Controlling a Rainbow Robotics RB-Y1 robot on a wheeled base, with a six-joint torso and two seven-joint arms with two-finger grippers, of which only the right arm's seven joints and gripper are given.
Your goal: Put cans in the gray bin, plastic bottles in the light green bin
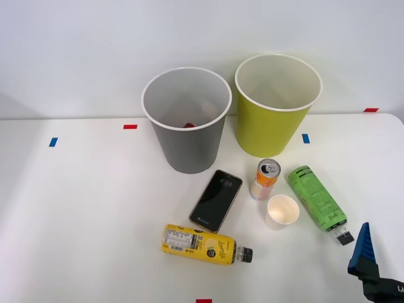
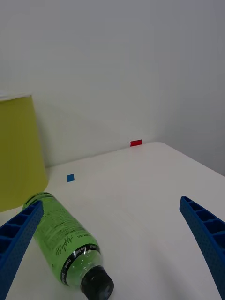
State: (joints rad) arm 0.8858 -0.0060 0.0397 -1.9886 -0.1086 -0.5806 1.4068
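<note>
Green-label bottle (image 2: pixel 65 246) beside wide-open, empty hand (image 2: pixel 112 253)

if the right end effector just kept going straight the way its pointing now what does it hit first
Probably nothing soon. The open right end effector points across bare table toward the back wall. The green-label bottle lies off to one side by one finger, though depth is unclear.

We note a gray bin (image 1: pixel 187 120), a yellow-green bin (image 1: pixel 276 104), a green-labelled bottle (image 2: pixel 63 236), a yellow-labelled bottle (image 1: pixel 205 243), an orange-and-white can (image 1: pixel 266 179) and blue ribbed fingers (image 2: pixel 206 234).
</note>
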